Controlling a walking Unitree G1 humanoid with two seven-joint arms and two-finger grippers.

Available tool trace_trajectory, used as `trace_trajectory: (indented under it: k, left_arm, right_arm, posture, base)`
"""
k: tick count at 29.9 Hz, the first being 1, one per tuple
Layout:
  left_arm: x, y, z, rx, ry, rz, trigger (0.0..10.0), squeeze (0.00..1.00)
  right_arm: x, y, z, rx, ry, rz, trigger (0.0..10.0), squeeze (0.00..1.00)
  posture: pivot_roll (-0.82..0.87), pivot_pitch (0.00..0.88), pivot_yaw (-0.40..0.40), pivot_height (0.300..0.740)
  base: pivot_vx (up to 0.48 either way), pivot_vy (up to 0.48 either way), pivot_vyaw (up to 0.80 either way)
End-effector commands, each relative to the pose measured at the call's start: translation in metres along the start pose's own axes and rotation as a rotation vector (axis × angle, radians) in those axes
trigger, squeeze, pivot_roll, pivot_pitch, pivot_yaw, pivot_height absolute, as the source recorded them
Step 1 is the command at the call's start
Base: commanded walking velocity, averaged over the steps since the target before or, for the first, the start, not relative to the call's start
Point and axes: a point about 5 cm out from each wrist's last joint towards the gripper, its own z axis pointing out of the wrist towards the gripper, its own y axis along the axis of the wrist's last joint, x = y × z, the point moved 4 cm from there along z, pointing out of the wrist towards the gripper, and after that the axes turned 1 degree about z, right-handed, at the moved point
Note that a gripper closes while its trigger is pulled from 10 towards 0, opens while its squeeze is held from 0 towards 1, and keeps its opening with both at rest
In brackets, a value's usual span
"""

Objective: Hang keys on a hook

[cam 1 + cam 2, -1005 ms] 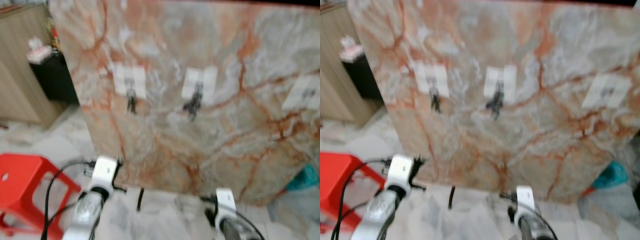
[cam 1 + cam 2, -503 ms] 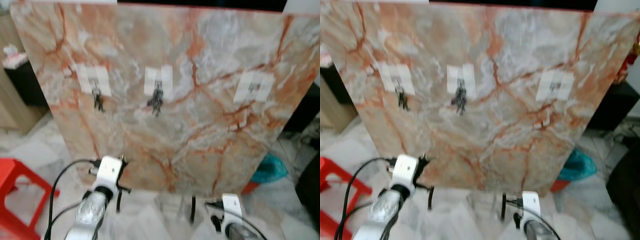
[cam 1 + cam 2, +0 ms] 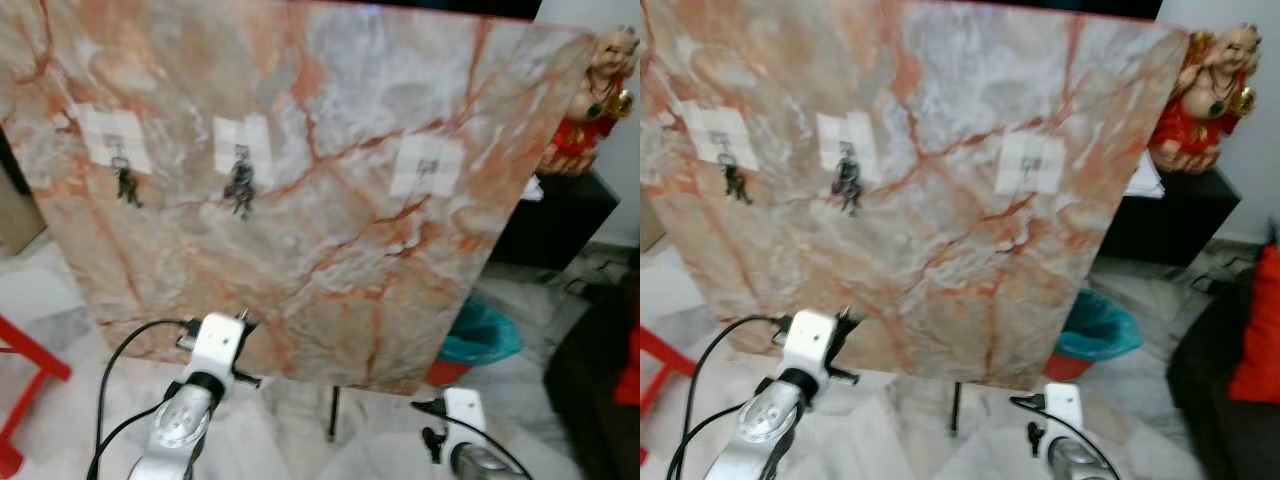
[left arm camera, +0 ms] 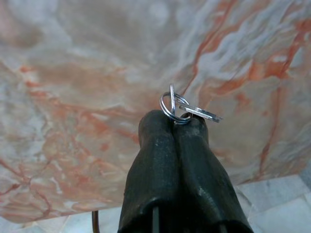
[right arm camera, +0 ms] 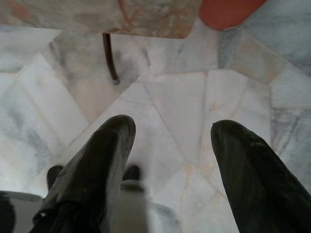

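The left gripper (image 4: 174, 125) is clenching a silver split key ring with a flat silver key (image 4: 187, 110) between its two black fingertips; the ring and key are sticking out just past the tips. Straight ahead of that claw, close but not touching, a large upright board of pink, orange and grey marble-patterned stone (image 3: 300, 190) is standing on thin dark legs. High above and beyond the left gripper, three white square adhesive hooks are sitting in a row on the board: the left hook (image 3: 113, 140) and the middle hook (image 3: 242, 146) are each carrying a dark bunch of keys, and the right hook (image 3: 428, 165) is bare. The right gripper (image 5: 167, 145) is hanging low with its two black fingers spread apart, holding nothing, pointing down at a pale marble tile floor (image 5: 194, 102). Beyond the right gripper, past the board's edge, a red bin with a teal liner bag is resting on the floor, and a red and gold figurine (image 3: 1205, 95) is sitting on a black cabinet (image 3: 1170, 215)
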Motion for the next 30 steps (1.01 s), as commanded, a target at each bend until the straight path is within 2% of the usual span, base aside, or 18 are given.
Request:
trace_trajectory:
  k: [1,7,19,26,30]
  left_arm:
    - [-0.005,0.006,0.003,-0.019,-0.010,0.012,10.0,0.00]
    - [-0.010,0.006,0.002,-0.021,-0.014,0.012,10.0,0.00]
    - [-0.009,0.009,0.003,-0.033,0.004,0.002,10.0,0.00]
    - [-0.008,0.015,0.004,-0.058,0.010,-0.013,10.0,0.00]
    - [0.003,0.021,0.005,-0.078,0.071,0.010,10.0,0.00]
  right_arm:
    - [-0.012,0.004,-0.001,-0.006,-0.029,-0.010,10.0,0.00]
    - [-0.014,0.003,-0.001,0.001,-0.032,-0.020,10.0,0.00]
    - [-0.015,0.004,-0.001,0.005,-0.033,-0.032,10.0,0.00]
    - [-0.017,0.004,-0.001,0.001,-0.040,-0.026,10.0,0.00]
    - [-0.016,0.004,-0.001,-0.005,-0.035,-0.013,10.0,0.00]
  posture:
    - [0.03,0.000,-0.079,0.740]
    - [0.03,0.000,-0.087,0.740]
    - [0.03,0.000,-0.098,0.740]
    - [0.02,0.000,-0.098,0.740]
    - [0.02,0.000,-0.100,0.740]
  base:
    - [0.000,-0.469,0.00]
    - [0.000,-0.469,0.00]
    - [0.000,-0.467,0.00]
    - [0.000,-0.210,0.00]
    - [0.000,0.000,0.00]
